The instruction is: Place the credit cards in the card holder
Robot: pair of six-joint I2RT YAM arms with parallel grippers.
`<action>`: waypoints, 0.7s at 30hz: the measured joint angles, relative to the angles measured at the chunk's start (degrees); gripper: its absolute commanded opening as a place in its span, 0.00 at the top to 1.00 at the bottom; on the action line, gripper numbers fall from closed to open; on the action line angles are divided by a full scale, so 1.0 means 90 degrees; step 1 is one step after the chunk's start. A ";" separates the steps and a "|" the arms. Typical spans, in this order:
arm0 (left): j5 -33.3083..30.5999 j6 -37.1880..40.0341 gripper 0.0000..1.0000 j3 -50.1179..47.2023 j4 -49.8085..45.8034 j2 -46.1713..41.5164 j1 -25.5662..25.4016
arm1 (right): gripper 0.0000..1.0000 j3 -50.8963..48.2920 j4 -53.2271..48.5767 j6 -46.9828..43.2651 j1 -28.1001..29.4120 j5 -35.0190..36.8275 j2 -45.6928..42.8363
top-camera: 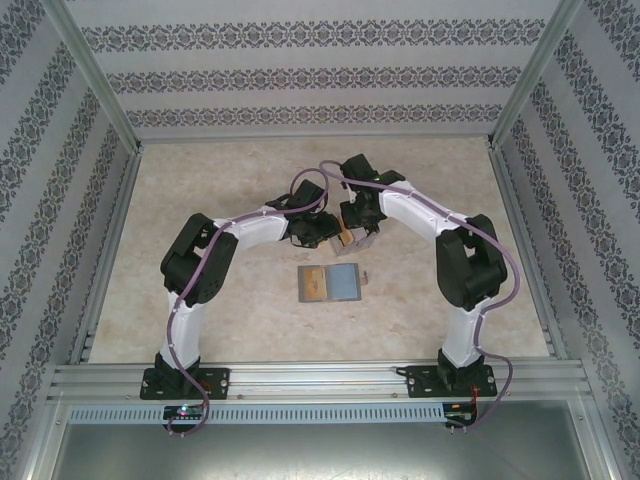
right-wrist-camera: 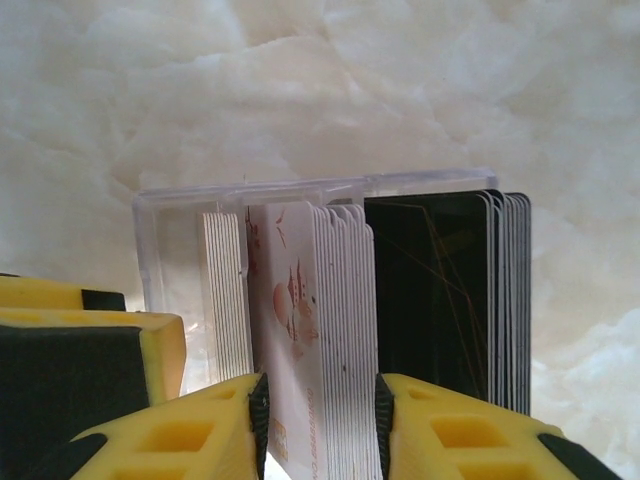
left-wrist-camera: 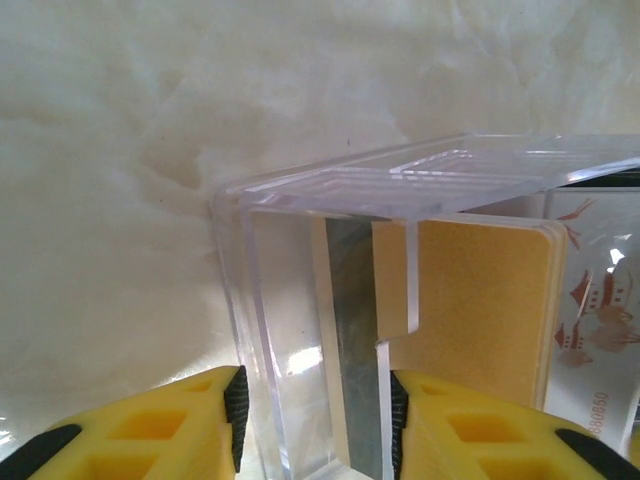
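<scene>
The grey card holder (top-camera: 303, 284) lies open on the table with a tan card (top-camera: 314, 283) on its left panel and a blue-grey card (top-camera: 344, 282) on its right. Just behind it both grippers meet at a small clear plastic box (left-wrist-camera: 290, 300). My left gripper (left-wrist-camera: 318, 420) is closing on one end of the box, where a tan card (left-wrist-camera: 480, 300) stands inside. My right gripper (right-wrist-camera: 320, 430) is part open at a stack of white credit cards (right-wrist-camera: 330, 300) with red print, standing upright in the clear box (right-wrist-camera: 170, 240).
More cards stand in the box: a thin white stack (right-wrist-camera: 225, 290) on the left and black cards (right-wrist-camera: 430, 290) on the right. Aluminium frame rails (top-camera: 300, 372) and patterned walls enclose the marbled tabletop (top-camera: 220, 320).
</scene>
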 measured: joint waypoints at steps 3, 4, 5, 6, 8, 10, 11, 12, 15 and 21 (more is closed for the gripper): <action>0.0000 0.0000 0.60 0.0000 0.0017 0.0000 0.0000 | 0.63 0.0100 -0.0034 -0.0061 0.0063 0.0291 0.0158; 0.0000 0.0000 0.60 -0.0002 0.0017 0.0000 0.0000 | 0.62 0.0112 -0.0036 -0.0068 0.0085 0.0384 0.0202; -0.0002 0.0000 0.60 -0.0002 0.0019 0.0000 0.0000 | 0.62 0.0112 -0.0044 -0.0068 0.0095 0.0464 0.0228; -0.0005 0.0000 0.60 -0.0017 0.0032 0.0000 0.0000 | 0.62 0.0112 -0.0061 -0.0073 0.0104 0.0520 0.0250; -0.0002 0.0000 0.60 -0.0046 0.0087 0.0000 0.0000 | 0.62 0.0114 -0.0068 -0.0090 0.0107 0.0605 0.0296; 0.0000 0.0000 0.60 -0.0061 0.0126 0.0000 0.0000 | 0.62 0.0172 -0.0104 -0.0095 0.0136 0.0653 0.0340; 0.0000 0.0000 0.60 -0.0061 0.0136 0.0000 0.0000 | 0.62 0.0209 -0.0109 -0.0095 0.0136 0.0695 0.0374; 0.0000 0.0000 0.60 -0.0063 0.0138 0.0000 0.0000 | 0.62 0.0243 -0.0109 -0.0095 0.0151 0.0736 0.0413; 0.0000 0.0000 0.61 -0.0073 0.0160 0.0000 0.0000 | 0.62 0.0274 -0.0104 -0.0095 0.0216 0.0906 0.0449; 0.0000 -0.0002 0.61 -0.0085 0.0185 0.0000 0.0000 | 0.62 0.0274 -0.0058 -0.0126 0.0272 0.1124 0.0447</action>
